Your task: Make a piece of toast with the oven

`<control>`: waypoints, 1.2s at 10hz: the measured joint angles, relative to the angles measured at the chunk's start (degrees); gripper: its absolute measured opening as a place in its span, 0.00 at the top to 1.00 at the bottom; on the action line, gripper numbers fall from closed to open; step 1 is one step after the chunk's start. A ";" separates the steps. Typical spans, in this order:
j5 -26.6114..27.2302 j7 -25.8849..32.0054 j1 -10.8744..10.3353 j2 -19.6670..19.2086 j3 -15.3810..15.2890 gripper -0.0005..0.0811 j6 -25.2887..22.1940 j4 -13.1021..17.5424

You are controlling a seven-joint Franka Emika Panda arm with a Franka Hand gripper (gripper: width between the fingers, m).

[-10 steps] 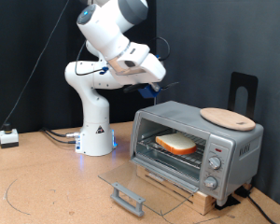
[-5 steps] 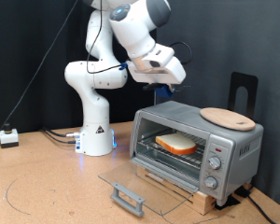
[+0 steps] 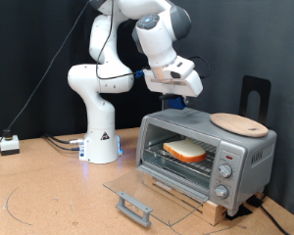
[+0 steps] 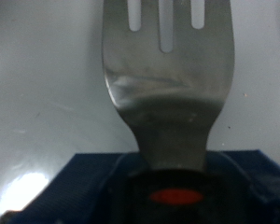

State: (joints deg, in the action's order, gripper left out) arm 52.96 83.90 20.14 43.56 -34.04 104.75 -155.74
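The oven [image 3: 240, 157] stands at the exterior view's right on a low wooden base. Its glass door [image 3: 152, 186] lies folded down flat, with its bar handle [image 3: 134, 208] at the front. The piece of toast [image 3: 186, 150] lies on the wire rack inside. My gripper [image 3: 172, 101] hangs just above the oven's top, near its back left corner. In the wrist view a metal fork's head [image 4: 166, 75] sticks out from a dark blue block [image 4: 84, 182] with a red dot. The fork hovers over a pale grey surface. My fingers do not show.
A round light-wood board [image 3: 239, 123] lies on top of the oven at its right. A black upright stand [image 3: 255, 93] is behind it. The arm's white base [image 3: 101, 142] stands left of the oven. A small white box [image 3: 9, 143] and cables lie at the far left.
The arm has swung towards the exterior view's right and come down, bringing the hand a little closer to the oven's top. Toast and door have not moved.
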 joint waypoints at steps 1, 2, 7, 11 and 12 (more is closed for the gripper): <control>1.81 -0.22 -0.14 0.62 -1.34 0.47 1.86 -1.17; 3.83 -0.23 -0.17 0.81 -2.59 0.47 3.82 -2.06; 9.24 -0.56 -0.16 0.38 -4.50 0.15 4.92 -2.96; 15.34 1.72 -0.59 2.01 1.44 0.00 0.16 -0.90; 14.86 1.83 -0.56 2.80 3.72 0.00 -1.88 -0.16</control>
State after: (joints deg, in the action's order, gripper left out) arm 67.83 85.73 19.59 46.35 -30.32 102.87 -155.89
